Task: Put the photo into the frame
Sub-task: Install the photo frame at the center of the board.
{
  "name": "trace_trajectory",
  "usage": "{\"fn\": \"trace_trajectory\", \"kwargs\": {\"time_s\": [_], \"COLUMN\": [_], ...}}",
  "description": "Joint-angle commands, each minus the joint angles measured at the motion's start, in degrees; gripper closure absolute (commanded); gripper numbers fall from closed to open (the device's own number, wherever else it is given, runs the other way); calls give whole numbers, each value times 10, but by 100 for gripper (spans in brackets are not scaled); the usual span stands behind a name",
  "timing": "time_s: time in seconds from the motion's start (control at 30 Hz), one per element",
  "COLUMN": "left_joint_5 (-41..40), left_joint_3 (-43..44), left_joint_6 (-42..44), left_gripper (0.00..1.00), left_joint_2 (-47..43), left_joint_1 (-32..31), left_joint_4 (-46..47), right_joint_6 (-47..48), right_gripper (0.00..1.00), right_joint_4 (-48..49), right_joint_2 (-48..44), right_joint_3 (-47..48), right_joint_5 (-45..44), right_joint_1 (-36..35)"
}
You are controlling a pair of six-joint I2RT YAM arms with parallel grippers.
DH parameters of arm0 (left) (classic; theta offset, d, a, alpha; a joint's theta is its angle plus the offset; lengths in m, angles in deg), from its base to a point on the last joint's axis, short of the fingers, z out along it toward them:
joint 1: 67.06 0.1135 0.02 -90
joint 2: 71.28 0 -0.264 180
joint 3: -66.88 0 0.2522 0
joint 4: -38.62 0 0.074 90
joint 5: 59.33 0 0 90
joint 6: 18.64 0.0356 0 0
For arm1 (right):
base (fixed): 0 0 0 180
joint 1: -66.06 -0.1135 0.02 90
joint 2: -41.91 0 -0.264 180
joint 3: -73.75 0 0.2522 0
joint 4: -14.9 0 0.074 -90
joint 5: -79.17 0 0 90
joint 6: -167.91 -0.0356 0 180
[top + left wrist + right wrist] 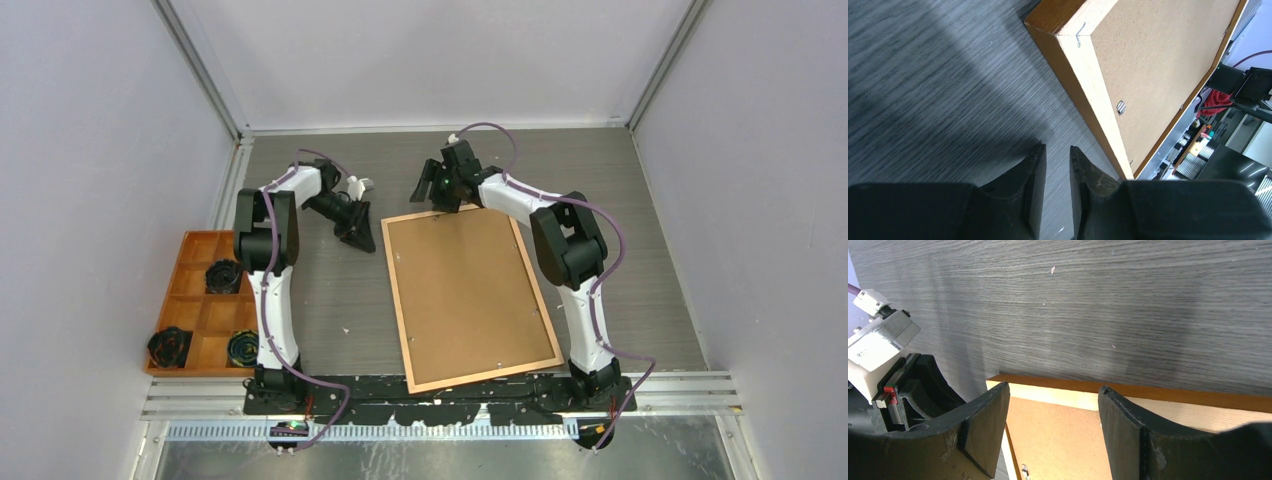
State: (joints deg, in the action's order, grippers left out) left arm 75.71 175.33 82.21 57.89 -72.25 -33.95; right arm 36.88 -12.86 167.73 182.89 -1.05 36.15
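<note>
The frame [465, 295] lies flat on the table with its brown fibreboard back up and thin orange-brown rails around it. The photo is out of view. My left gripper [362, 238] hovers low just left of the frame's far-left corner. In the left wrist view that gripper [1058, 147] shows a narrow gap with only table between the fingers, and the frame [1158, 65] lies to its right. My right gripper [437, 190] stands open over the frame's far edge. In the right wrist view its jaws [1053, 390] are spaced along the far rail of the frame [1058, 435] without touching it.
An orange compartment tray [208, 318] stands at the left edge and holds black round items [170, 346]. Grey walls close in on three sides. The arm bases and a metal rail [440, 392] run along the near edge.
</note>
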Motion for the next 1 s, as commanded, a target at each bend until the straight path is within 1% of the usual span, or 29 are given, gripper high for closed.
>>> {"fn": "trace_trajectory", "kwargs": {"time_s": [0.0,0.07,0.2,0.27,0.33,0.37,0.5,0.57,0.67,0.87,0.97], "left_joint_5": [1,6,20,29,41,40,-36,-56,-66,-53,-103], "left_joint_3": [8,17,34,41,47,50,69,86,103,115,115], "left_joint_6": [-4,-8,-23,-32,-44,-48,-67,-76,-82,-83,-79], "left_gripper": [72,69,59,52,49,49,51,52,54,56,61], "left_joint_2": [-17,-20,-25,-25,-22,-20,4,24,45,51,51], "left_joint_1": [1,1,1,1,0,-3,-27,-33,-34,-35,-45], "left_joint_4": [19,17,18,20,27,30,47,47,45,43,44], "right_joint_6": [6,6,4,3,2,3,8,16,29,41,52], "right_gripper": [30,30,30,30,31,31,31,31,32,33,33], "right_joint_4": [-11,-10,-5,-1,1,2,2,-1,-9,-12,-16], "right_joint_2": [-5,-11,-22,-26,-27,-27,-29,-32,-39,-43,-47], "right_joint_3": [12,2,-13,-18,-20,-20,-20,-19,-17,-20,-16], "right_joint_5": [1,0,-1,-2,-3,-3,-7,-13,-21,-23,-30], "right_joint_1": [-3,-3,-3,-3,-3,-3,-3,-3,-3,-3,-3]}}
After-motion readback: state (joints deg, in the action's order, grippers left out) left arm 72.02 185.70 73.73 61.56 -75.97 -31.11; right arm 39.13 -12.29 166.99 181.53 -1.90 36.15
